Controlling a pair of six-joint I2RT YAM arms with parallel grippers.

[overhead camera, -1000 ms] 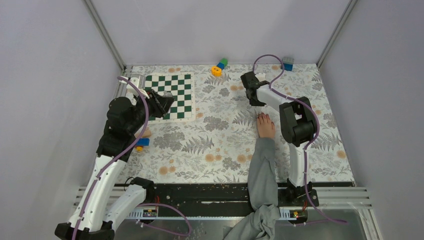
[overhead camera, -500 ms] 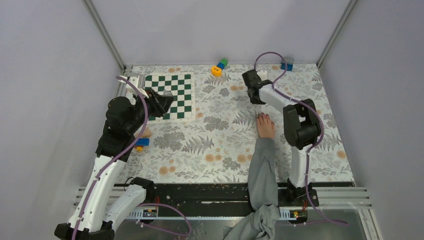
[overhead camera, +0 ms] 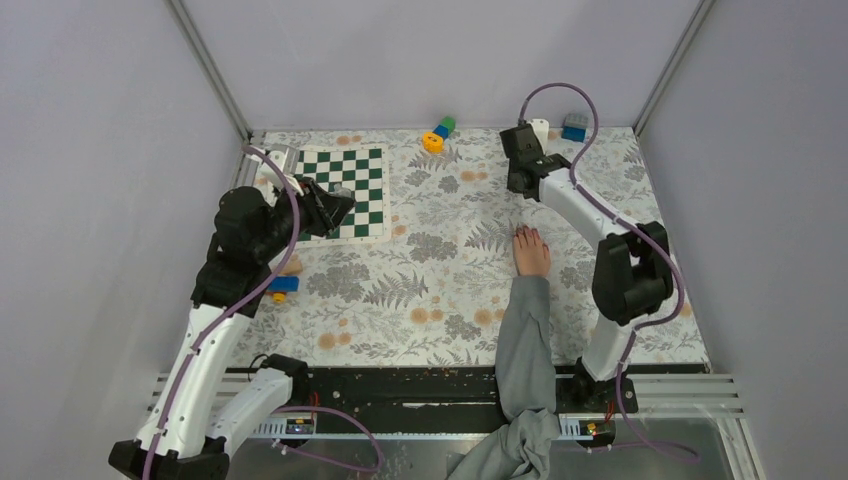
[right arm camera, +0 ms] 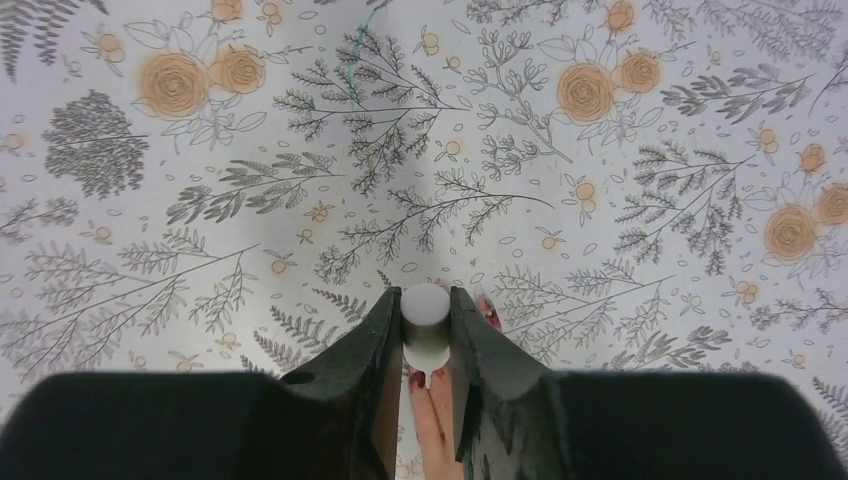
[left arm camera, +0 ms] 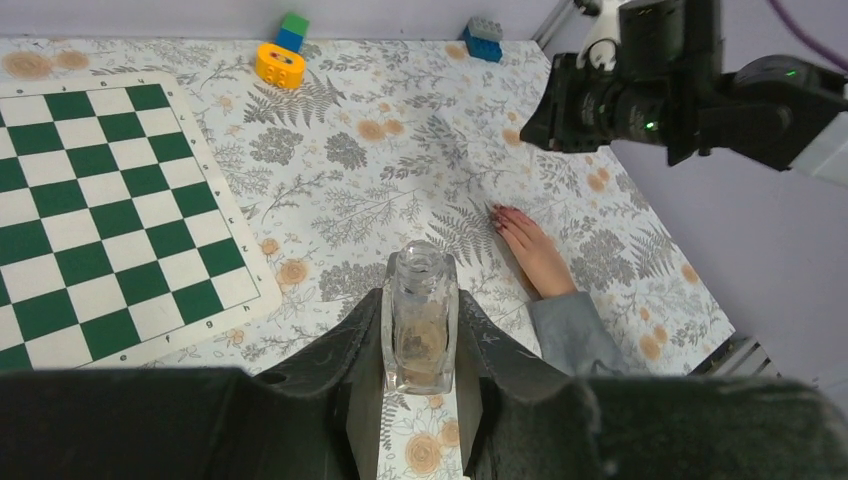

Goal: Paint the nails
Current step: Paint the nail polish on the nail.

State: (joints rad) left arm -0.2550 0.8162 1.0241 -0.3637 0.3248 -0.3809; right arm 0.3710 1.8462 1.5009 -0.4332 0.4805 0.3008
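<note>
A bare hand (overhead camera: 532,252) with a grey sleeve (overhead camera: 526,340) lies flat right of centre, its dark red nails (overhead camera: 522,233) pointing to the far side. Those nails (left arm camera: 503,215) also show in the left wrist view. My right gripper (overhead camera: 520,180) hovers beyond the fingertips, shut on a white brush cap (right arm camera: 426,318). Under it two fingers with red nails (right arm camera: 416,379) show between the jaws. My left gripper (overhead camera: 336,209) sits over the chessboard's corner, shut on a clear glass polish bottle (left arm camera: 420,322) whose neck is uncapped.
A green-and-white chessboard (overhead camera: 340,188) lies at the back left. Yellow, blue and green blocks (overhead camera: 438,133) and a blue block (overhead camera: 574,127) rest by the far wall. A blue-and-orange block (overhead camera: 283,285) sits beside the left arm.
The right arm has risen, carrying the brush cap farther from the fingertips. The left arm and the hand have barely moved.
</note>
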